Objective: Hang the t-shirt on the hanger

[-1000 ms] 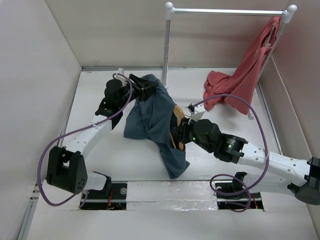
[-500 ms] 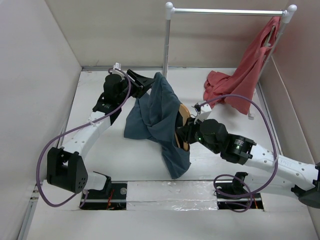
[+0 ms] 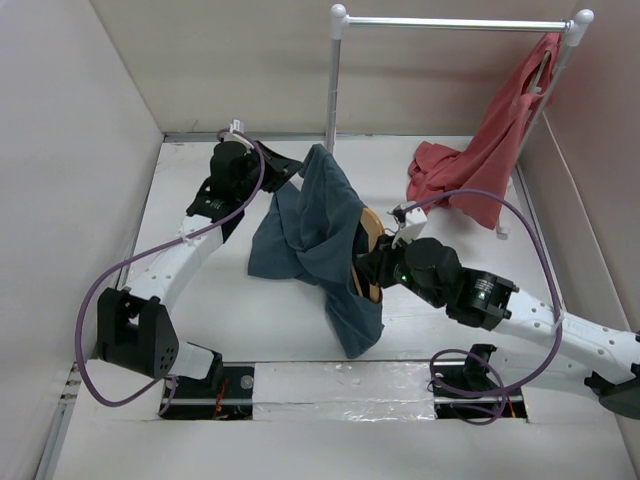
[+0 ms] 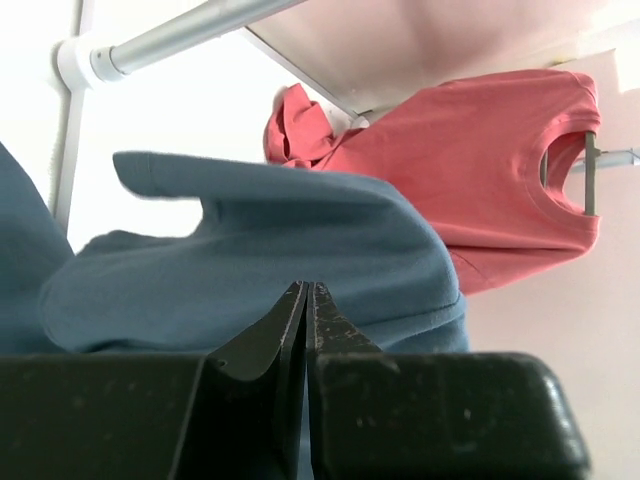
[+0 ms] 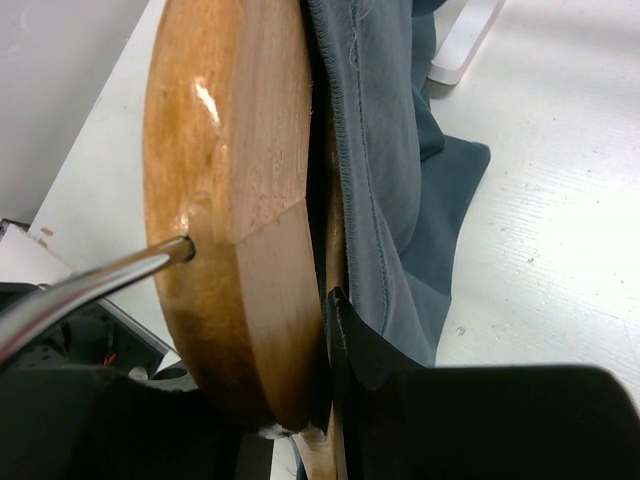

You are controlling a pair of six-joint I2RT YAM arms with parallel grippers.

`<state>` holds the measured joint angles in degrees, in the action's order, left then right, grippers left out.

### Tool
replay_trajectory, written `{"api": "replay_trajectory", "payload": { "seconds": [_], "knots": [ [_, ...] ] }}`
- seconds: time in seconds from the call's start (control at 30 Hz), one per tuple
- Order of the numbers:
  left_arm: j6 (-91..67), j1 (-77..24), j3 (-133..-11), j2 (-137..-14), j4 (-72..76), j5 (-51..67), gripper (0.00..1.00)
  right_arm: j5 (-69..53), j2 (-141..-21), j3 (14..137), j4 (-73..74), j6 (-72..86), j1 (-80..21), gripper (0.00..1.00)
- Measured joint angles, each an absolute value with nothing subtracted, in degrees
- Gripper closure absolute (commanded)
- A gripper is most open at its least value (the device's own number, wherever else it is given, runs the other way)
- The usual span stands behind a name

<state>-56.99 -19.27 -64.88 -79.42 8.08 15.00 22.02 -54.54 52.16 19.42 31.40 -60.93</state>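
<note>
Limp shirt (image 3: pixel 315 235): your left gripper (image 3: pixel 298 167) is shut beside its 11 o'clock edge; right gripper (image 3: pixel 366 266) clamps the stiff hanger (image 5: pixel 230 150); grab hems.

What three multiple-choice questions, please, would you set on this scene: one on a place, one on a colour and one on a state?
1. Where does the red garment hang?
A. On the left arm
B. At the right end of the white rail
C. On the left wall

2. What colour is the t-shirt?
A. Blue-grey
B. Yellow
C. White

3. How is the left pincer?
A. Wide open
B. Out of view
C. Shut and empty

Answers: 1 B, it drapes from the rail's right corner; 2 A, both wrist views show blue-grey cloth; 3 C, its fingers meet and no cloth hangs from them.
</note>
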Motion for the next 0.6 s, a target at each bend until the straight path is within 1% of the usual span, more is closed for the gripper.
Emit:
{"api": "replay_trajectory", "payload": {
  "seconds": [0.37,0.6],
  "knots": [
    [-54.63,-19.27,-66.54,-79.44,6.81,13.28,1.0,20.49,-52.58,52.9,20.62,31.53,-58.81,1.0],
    [-51.79,-19.27,-70.57,-79.46,5.15,10.96,1.0,19.16,-51.0,52.93,21.37,31.53,-58.06,1.0]
  ]
}}
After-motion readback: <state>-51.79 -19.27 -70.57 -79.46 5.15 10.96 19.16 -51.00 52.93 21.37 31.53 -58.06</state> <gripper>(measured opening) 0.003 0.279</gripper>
